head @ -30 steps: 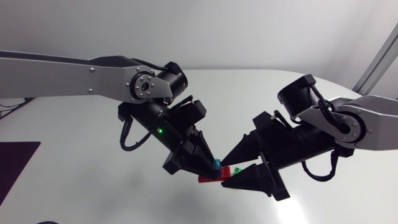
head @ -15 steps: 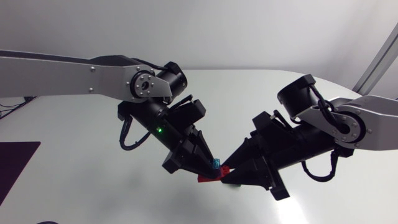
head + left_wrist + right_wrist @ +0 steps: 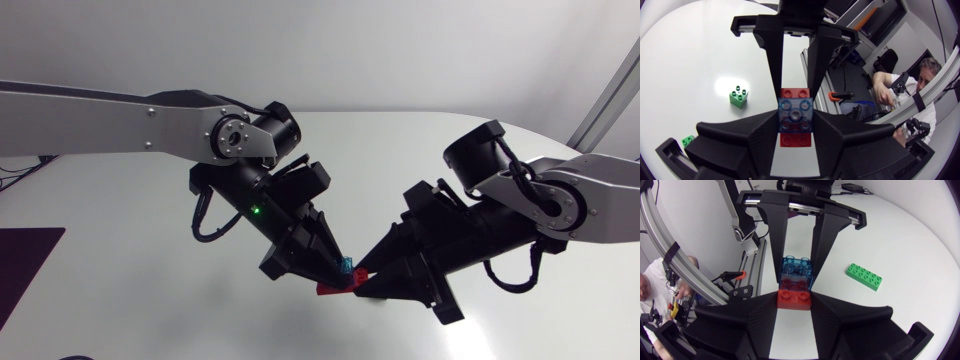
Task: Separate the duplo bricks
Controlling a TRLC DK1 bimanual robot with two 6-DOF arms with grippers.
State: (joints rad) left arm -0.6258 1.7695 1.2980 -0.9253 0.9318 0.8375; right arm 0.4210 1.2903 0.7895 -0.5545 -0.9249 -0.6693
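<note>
Blue brick, see-through: stacked on a red brick, held well above the white counter between the two arms.
Left end effector: pinching the blue brick from two sides.
Right end effector: pinching one end of the red brick.
Small green brick: on the counter, near the stack.
Long green brick: flat on the counter, apart from the stack.

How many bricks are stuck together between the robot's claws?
2. The clear blue brick sits on top, pinched by the left gripper. The red brick is underneath, pinched by the right gripper. I see none hidden below, but can't be sure.
</note>
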